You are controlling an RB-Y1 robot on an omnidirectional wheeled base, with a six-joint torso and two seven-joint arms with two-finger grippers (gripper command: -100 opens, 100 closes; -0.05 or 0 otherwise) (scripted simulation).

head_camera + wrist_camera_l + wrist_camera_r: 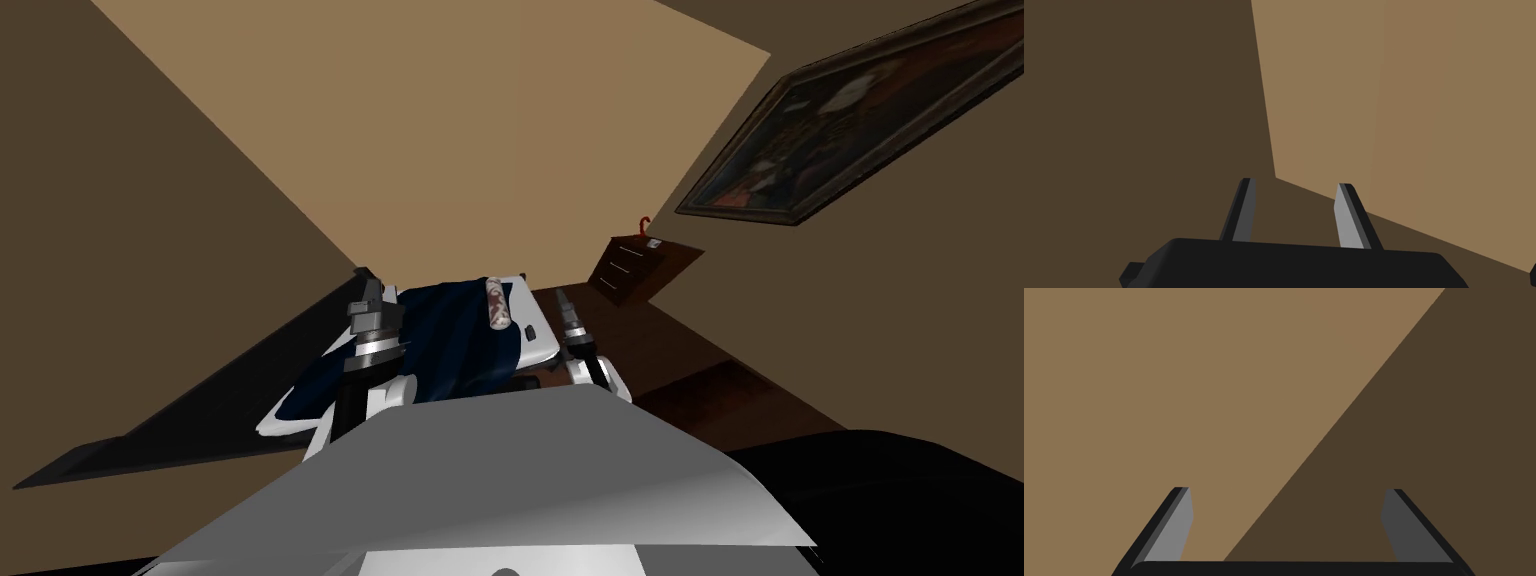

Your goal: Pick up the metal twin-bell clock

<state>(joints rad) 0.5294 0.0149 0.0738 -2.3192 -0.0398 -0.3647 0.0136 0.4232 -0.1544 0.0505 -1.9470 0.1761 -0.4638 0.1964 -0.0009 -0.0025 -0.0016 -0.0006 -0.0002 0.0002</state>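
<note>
At the left, the left gripper (1295, 182) is raised over the bed (540, 350). Its fingers stand a little apart and nothing is between them. On the bed lie a dark blue blanket (450, 345) and a patterned bolster (496, 303). Beside it, the right gripper (1288, 489) is spread wide and is also empty. Further right, well apart from both arms, a dark wooden dresser (630, 265) stands under a framed painting (850, 120). On its top are a red hooked thing (643, 223) and a small pale thing (652, 242). One may be the clock, but both are too small to tell. I judge the step is still the search and approach. Next, the base should go toward the dresser until a wrist view shows the clock.
</note>
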